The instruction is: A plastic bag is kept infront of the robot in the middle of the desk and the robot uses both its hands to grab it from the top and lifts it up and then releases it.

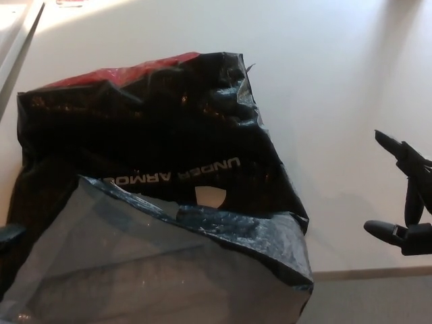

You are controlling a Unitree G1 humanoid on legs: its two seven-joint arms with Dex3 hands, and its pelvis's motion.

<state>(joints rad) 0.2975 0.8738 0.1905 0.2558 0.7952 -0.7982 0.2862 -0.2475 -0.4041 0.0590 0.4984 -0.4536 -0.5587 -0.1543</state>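
The black plastic bag [155,196] stands on the white desk [337,88], filling the view from 9 to 6 o'clock. The right hand [405,196], at 3 o'clock, has fingers apart and holds nothing. Only a fingertip of the left hand is visible, at 9 o'clock. I think grabbing and lifting are not done yet.

One black plastic bag [162,196] sits on one pale desk [324,81], at the near left. One robot hand [405,196] shows at the near right, with two fingers [398,152] visible on it.
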